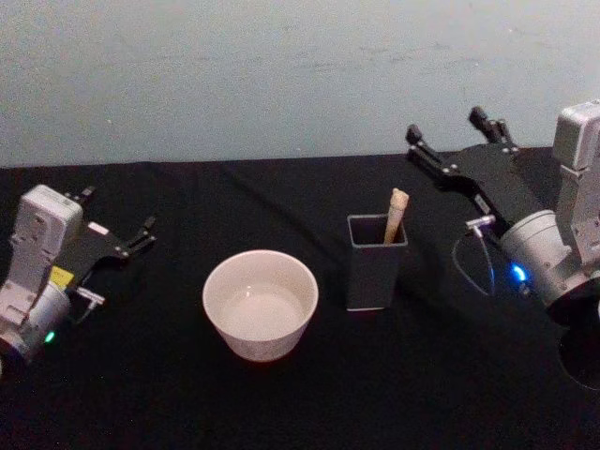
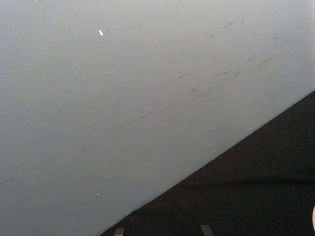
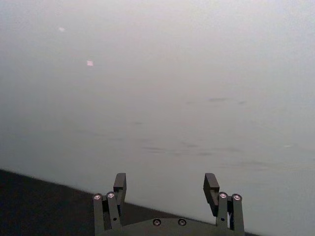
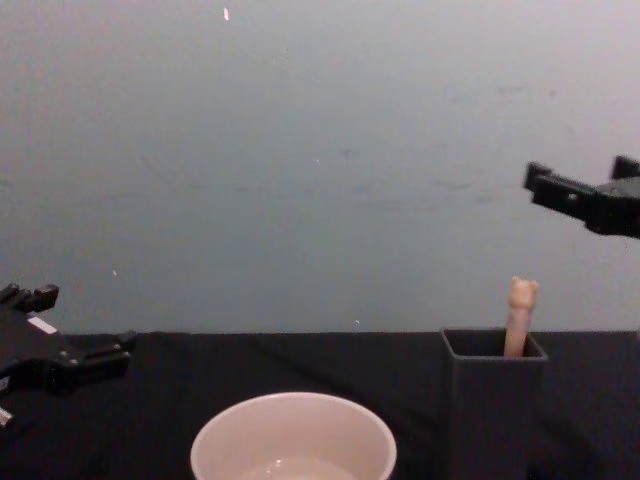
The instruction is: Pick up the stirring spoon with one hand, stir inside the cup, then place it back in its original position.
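1. Near the middle of the black worktop (image 1: 169,394): the cup (image 1: 260,304), cream-white, round, wide, upright, with what looks like a little clear liquid at the bottom.
2. Just beside it, toward the right edge but not touching: the dark grey square holder (image 1: 376,262), upright, narrower than the cup.
3. Inside the holder: the stirring spoon (image 1: 396,216), leaning against the far right corner, beige handle and small bear head poking above the rim; bowl end hidden within the walls.
4. Same layout in the chest view: cup (image 4: 293,437) low at centre, holder (image 4: 494,400) to its right, spoon top (image 4: 520,312) rising above the holder's rim.
5. Toward the far right corner, raised above the worktop and well apart from the holder: the right hand (image 1: 457,139), fingers spread wide with nothing between them; in its own wrist view (image 3: 166,184), both dark fingers standing apart against the grey wall.
6. By the left edge, low and well apart from the cup: the left hand (image 1: 117,221), parked, fingers apart and holding nothing.
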